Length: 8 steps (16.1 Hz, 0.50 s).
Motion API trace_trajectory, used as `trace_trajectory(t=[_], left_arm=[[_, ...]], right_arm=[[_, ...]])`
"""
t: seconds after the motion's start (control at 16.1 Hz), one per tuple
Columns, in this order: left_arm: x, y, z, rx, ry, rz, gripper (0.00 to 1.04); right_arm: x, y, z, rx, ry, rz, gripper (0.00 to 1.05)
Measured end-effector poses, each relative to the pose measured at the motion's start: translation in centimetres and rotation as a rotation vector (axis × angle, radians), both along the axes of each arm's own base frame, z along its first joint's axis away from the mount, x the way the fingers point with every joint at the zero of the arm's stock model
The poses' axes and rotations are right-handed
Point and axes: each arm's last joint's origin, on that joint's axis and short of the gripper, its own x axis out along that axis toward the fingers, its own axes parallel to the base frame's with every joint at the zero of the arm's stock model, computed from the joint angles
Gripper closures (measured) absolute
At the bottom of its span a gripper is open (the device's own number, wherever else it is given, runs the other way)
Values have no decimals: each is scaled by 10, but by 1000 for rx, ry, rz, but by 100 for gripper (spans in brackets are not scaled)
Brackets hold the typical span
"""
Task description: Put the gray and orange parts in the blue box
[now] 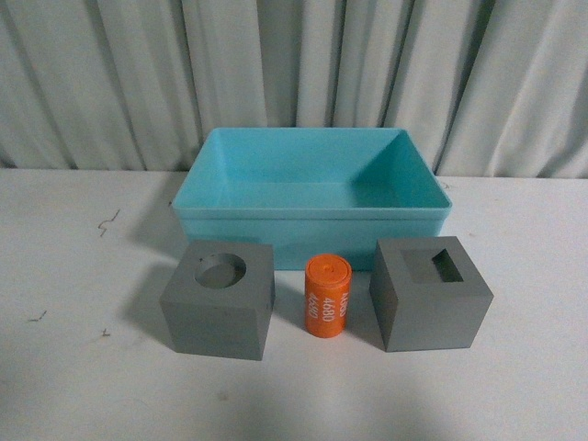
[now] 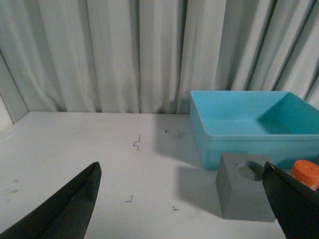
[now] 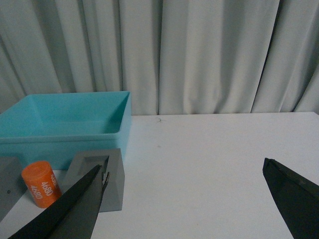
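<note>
- Both arms end spread wide and empty: left gripper (image 2: pixel 180 167), right gripper (image 3: pixel 183 164).
- The blue box (image 1: pixel 312 209) holds nothing.
- Just in front of the box stand the round-holed gray cube (image 1: pixel 219 312), orange cylinder (image 1: pixel 328 299) and square-holed gray cube (image 1: pixel 432 308).
- All three placements appear left to do.

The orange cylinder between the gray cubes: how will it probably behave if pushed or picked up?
The orange cylinder stands upright, taller than wide, so a push near its top may tip it. On its side, the round wall would probably let it roll. It looks rigid and smooth, so a light grip might slip.
</note>
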Motion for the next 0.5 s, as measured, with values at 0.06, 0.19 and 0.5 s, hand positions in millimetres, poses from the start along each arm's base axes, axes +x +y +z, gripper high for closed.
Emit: trace_trajectory(t=[0.06,0.19,0.5], left_arm=[[0,0,0,0,0,0,7],[0,0,0,0,0,0,7],[0,0,0,0,0,0,7]], right_arm=[[0,0,0,0,0,0,6],[0,0,0,0,0,0,6],[0,0,0,0,0,0,6]])
